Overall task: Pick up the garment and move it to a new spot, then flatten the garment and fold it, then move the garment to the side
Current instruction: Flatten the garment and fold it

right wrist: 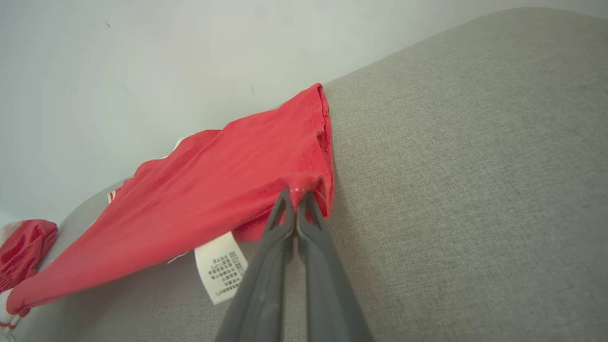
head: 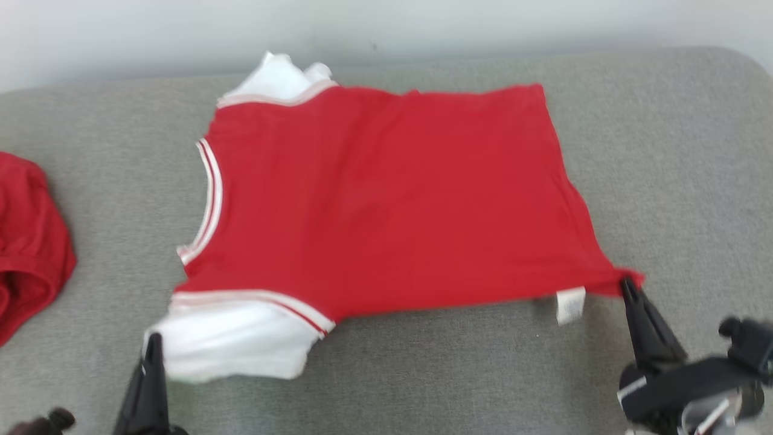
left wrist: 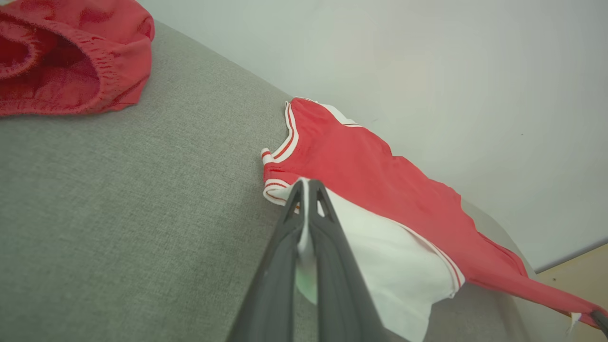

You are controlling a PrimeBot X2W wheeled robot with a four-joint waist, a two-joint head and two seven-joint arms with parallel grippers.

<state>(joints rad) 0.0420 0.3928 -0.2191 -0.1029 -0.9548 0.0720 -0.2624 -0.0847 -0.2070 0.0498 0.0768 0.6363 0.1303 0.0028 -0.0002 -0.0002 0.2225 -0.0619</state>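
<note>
A grey upholstered surface (head: 423,374) set against a pale wall (head: 423,24) carries the work. Our left gripper (head: 154,341) is closed on the near white sleeve (head: 229,338). Our right gripper (head: 628,287) is closed on the near hem corner, just beside the care label (head: 570,304). Between them the garment (head: 386,199), a red shirt, lies spread toward the far edge. Its collar points to our left and its hem to our right, so the long axis runs left to right. We judge relocation done and flattening nearly so; no fold is visible, and the move aside remains. A second red cloth (head: 30,241) lies well apart, far left.
</note>
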